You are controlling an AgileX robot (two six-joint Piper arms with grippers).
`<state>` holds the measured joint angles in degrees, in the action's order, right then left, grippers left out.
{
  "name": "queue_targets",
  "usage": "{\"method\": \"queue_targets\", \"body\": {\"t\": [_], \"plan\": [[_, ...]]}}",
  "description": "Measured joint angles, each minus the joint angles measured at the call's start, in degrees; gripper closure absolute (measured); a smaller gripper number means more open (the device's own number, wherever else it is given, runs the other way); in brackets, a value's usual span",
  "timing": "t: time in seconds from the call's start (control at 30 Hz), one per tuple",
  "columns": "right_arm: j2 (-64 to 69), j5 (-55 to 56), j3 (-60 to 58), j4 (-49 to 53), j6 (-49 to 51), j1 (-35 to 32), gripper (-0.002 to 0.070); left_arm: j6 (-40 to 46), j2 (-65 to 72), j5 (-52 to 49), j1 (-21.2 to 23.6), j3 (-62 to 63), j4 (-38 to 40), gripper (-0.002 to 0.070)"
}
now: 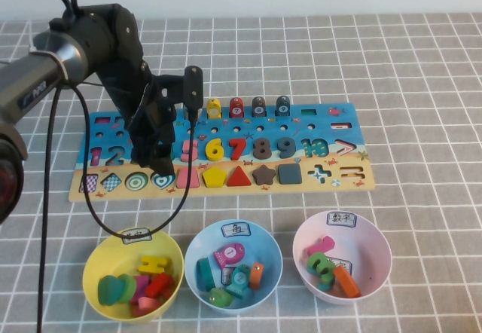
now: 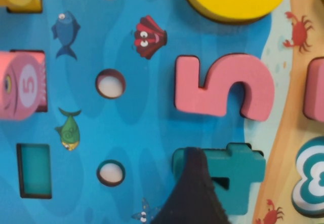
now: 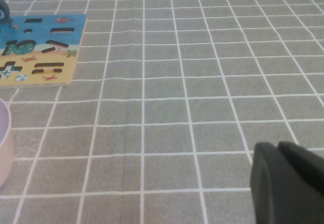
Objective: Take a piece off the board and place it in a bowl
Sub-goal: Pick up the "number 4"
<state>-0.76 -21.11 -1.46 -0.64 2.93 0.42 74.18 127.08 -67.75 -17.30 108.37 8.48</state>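
The board (image 1: 331, 126) lies across the middle of the table. The teal "4" piece (image 2: 238, 176) sits in its slot beside the pink 5 (image 2: 223, 84); in the high view it is hidden under my left gripper (image 1: 154, 154). That gripper is low over the board and open. One dark finger (image 2: 195, 191) overlaps the 4's edge and the other is out of frame. The pale pink bowl (image 1: 374, 241) stands at the front right and holds several pieces. My right gripper (image 3: 289, 181) is shut and empty over bare cloth beyond the board's right end (image 3: 45, 36), outside the high view.
A yellow bowl (image 1: 95, 261) and a light blue bowl (image 1: 197, 248), both with pieces in them, stand in front of the board. Other numerals, shapes and pegs fill part of the board. The left arm's cable (image 1: 90, 205) loops down over the board's front edge. Grey checked cloth covers the table.
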Motion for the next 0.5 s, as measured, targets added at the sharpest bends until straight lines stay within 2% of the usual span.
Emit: {"method": "queue_targets", "body": {"t": [0.5], "plan": [[0.0,0.0,0.0,0.0,0.0,0.0,0.0694,0.0,0.26,0.78,0.0,0.0,-0.1,0.0171]]}}
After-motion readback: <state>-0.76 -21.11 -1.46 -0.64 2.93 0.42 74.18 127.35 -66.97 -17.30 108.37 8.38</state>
